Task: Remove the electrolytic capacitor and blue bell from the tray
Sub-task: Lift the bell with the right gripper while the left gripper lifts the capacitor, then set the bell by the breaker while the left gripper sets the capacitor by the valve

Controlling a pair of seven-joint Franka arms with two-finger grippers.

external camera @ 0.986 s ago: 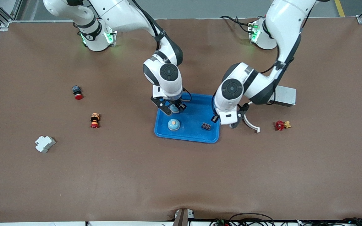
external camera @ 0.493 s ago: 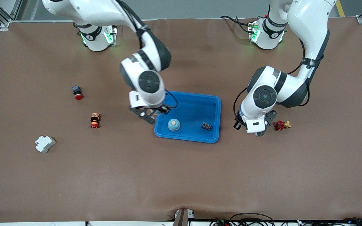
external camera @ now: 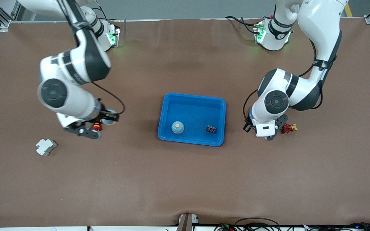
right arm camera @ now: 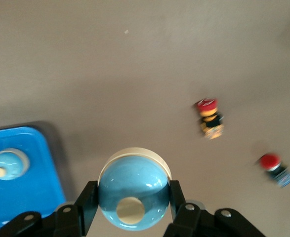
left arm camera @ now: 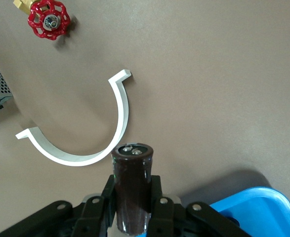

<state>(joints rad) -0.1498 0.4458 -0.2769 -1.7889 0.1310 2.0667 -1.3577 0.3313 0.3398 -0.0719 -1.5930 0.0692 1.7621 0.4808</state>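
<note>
- I am noting that the blue tray (external camera: 191,119) is now clear of both my arms; a second blue bell (external camera: 177,127) and a small black part (external camera: 211,129) are still lying in it.
- My right gripper (right arm camera: 130,210), having swung out over the table near the red-and-yellow button (external camera: 97,126), is clamping the blue bell (right arm camera: 131,190).
- My left gripper (left arm camera: 131,207) is gripping the electrolytic capacitor (left arm camera: 131,190) over the white curved bracket (left arm camera: 93,138); only the left wrist view is showing this grip.
</note>
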